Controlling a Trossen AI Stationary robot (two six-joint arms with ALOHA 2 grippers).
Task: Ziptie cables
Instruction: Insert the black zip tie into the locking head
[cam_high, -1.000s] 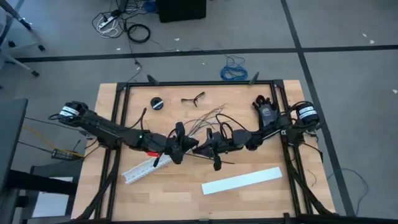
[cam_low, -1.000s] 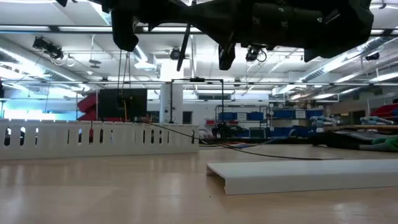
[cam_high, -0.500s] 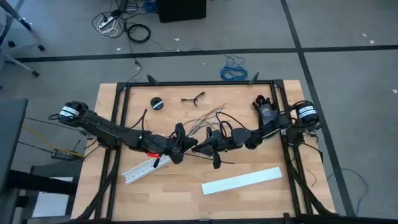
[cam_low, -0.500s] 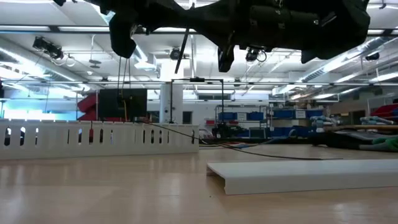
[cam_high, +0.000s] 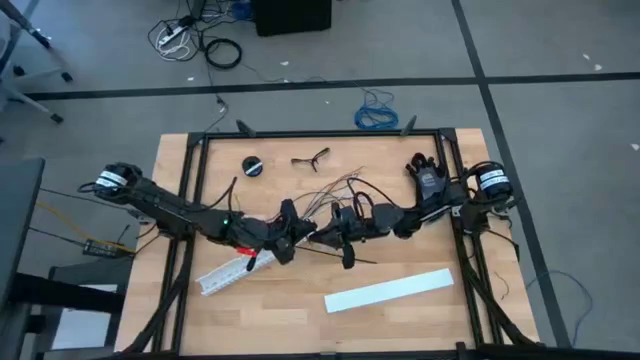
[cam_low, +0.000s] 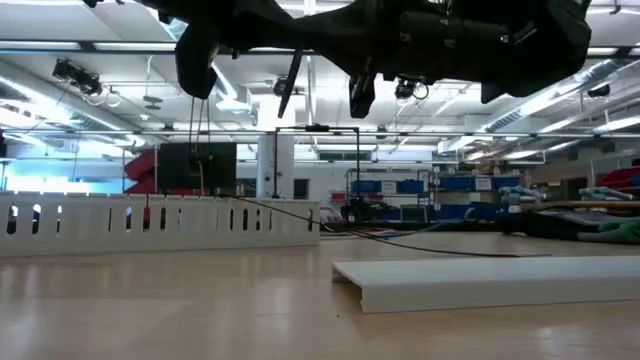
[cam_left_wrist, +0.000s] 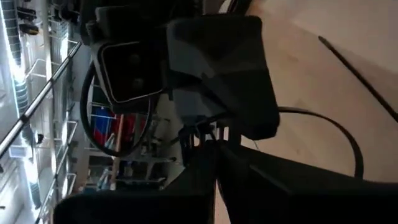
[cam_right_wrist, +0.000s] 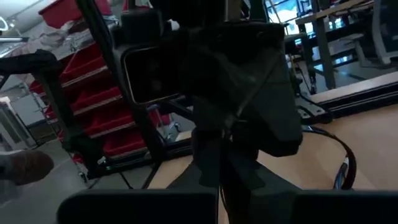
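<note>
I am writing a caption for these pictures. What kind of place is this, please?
Probably a robotics lab or workshop: a wooden table in a metal frame on an open grey floor, red storage bins on racks, and long ceiling lights over a wide hall.

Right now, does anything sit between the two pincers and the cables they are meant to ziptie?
Nothing visible does. In the high view the left pincer and right pincer meet nose to nose at the table's middle, right at the cables, whose loose ends fan out behind them. The white slotted strip lies nearer the front, off to the side.
</note>
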